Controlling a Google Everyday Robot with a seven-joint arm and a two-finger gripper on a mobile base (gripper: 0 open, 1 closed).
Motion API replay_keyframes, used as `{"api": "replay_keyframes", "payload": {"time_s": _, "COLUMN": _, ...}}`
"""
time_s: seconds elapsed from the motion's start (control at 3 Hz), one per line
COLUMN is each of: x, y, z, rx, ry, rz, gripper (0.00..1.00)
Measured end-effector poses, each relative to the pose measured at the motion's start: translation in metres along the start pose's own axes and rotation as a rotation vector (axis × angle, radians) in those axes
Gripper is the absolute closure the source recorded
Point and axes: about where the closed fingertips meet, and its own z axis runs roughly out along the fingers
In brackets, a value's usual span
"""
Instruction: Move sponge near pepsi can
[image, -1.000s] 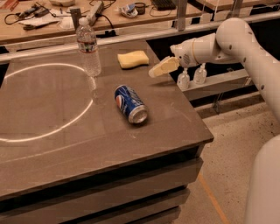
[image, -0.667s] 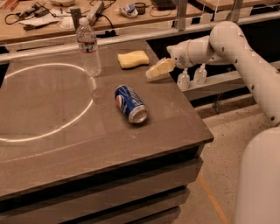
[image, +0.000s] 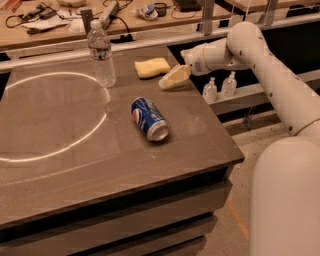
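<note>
The pale yellow sponge (image: 152, 67) lies flat near the table's far right edge. The blue pepsi can (image: 149, 119) lies on its side near the table's middle, silver end toward the front right. My cream gripper (image: 171, 80) hangs just right of and in front of the sponge, low over the table, its tips pointing left. It holds nothing. The sponge sits well behind the can, roughly a can's length away.
A clear plastic water bottle (image: 101, 54) stands upright left of the sponge. A white ring of light lies across the grey table (image: 60, 150). Two small pump bottles (image: 220, 87) stand on a shelf to the right. A cluttered workbench (image: 125, 12) runs behind.
My gripper has moved left, in over the table's right edge and closer to the sponge. The sponge, can and bottle have not moved.
</note>
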Motion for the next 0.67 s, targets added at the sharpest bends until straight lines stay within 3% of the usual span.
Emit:
{"api": "replay_keyframes", "payload": {"time_s": 0.33, "x": -0.004, "y": -0.002, "z": 0.014, "rx": -0.008, "ry": 0.006, "rz": -0.008, "gripper": 0.00}}
{"api": "replay_keyframes", "payload": {"time_s": 0.67, "x": -0.007, "y": -0.002, "z": 0.026, "rx": -0.019, "ry": 0.013, "rz": -0.009, "gripper": 0.18}}
